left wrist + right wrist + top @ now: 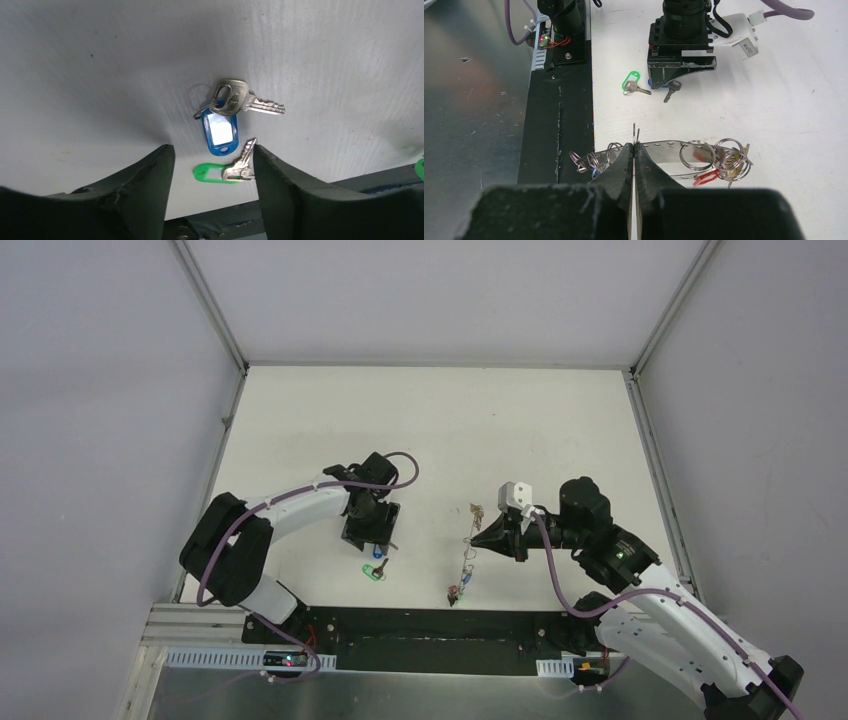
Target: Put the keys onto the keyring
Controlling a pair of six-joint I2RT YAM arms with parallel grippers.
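Green-tagged key (635,85) lies near the black edge strip (556,125).

A robotics lab test cell: a flat white table (430,430) boxed in by plain pale wall panels (100,390) on aluminium frame rails (210,305).

A white counter (430,430) lies between pale grey side walls (100,390), framed by aluminium rails (210,305). Along its near edge runs a black strip (430,640), with a brushed metal sheet (400,695) nearer still and white slotted ducts (215,658) at both ends
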